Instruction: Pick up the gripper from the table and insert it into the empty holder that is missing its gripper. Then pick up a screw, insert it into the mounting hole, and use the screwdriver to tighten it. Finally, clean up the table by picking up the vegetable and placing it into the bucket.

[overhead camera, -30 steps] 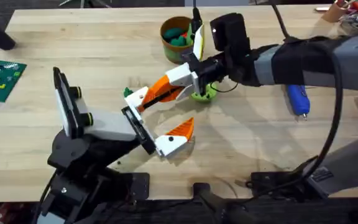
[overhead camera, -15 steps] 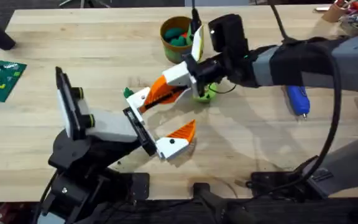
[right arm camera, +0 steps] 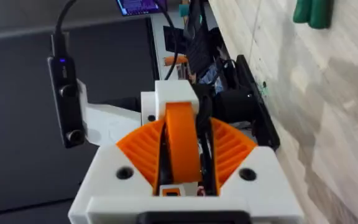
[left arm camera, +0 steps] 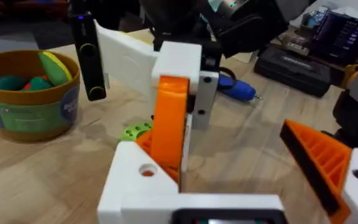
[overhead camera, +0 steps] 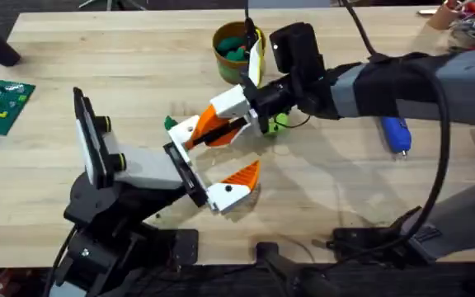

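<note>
Right now the risk is a crooked seating: the right claw [overhead camera: 236,115] is opening to release the loose orange finger [overhead camera: 213,125] at the white holder [overhead camera: 185,132] at the end of the other arm, and if the finger's white block meets the black rail at a slant it could jam partway or twist as the claw lets go. A shove while it is misaligned could also push the holder aside, since that arm has nothing bracing it. In the overhead view the finger runs from the claw down toward the holder, its far end touching or just above the bracket; whether it has entered the slot cannot be told. In the right wrist view the finger [right arm camera: 182,146] sits between the two ribbed pads [right arm camera: 140,149], which are easing off it. The left claw [overhead camera: 209,169] has one fitted orange finger [overhead camera: 242,175] on its lower side and stands wide, the empty bracket being its other side. In the left wrist view the right claw's own finger [left arm camera: 168,118] stands upright just behind the loose finger's mounting hole [left arm camera: 147,169]. The screwdriver [overhead camera: 396,134] lies well apart to the right, the bucket [overhead camera: 236,51] sits beyond the claw, and a green vegetable [overhead camera: 277,122] lies just beside the right claw.
</note>
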Action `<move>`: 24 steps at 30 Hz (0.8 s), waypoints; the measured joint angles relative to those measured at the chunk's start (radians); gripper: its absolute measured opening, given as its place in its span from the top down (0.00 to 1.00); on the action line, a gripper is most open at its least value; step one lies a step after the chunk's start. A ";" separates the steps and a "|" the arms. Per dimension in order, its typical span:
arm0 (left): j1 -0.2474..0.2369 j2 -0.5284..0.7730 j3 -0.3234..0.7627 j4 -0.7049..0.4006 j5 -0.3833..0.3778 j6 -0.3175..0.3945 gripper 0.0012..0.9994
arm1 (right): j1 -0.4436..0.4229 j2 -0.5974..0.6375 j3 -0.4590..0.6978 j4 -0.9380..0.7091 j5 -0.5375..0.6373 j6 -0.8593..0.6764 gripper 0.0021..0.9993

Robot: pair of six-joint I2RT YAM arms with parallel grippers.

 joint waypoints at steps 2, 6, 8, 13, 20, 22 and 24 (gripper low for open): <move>0.000 0.000 0.000 0.000 0.004 0.004 0.01 | -0.006 0.000 -0.001 -0.001 -0.005 0.000 0.58; -0.001 0.000 0.000 0.000 0.015 0.005 0.01 | -0.019 0.000 -0.001 0.000 -0.018 0.000 0.54; -0.004 0.000 0.000 -0.001 0.027 0.005 0.01 | -0.029 0.000 -0.001 0.002 -0.017 0.001 0.53; -0.006 0.000 0.000 -0.002 0.043 0.005 0.01 | -0.052 0.000 -0.001 0.002 -0.018 0.007 0.49; -0.006 0.000 0.000 -0.002 0.048 0.005 0.01 | -0.082 0.000 -0.001 0.002 -0.016 0.014 0.12; -0.006 0.000 0.000 -0.002 0.048 0.005 0.01 | -0.096 0.000 -0.001 0.005 -0.015 0.014 0.02; -0.006 0.000 0.000 -0.002 0.049 0.005 0.01 | -0.114 0.000 -0.001 0.003 -0.013 0.015 0.01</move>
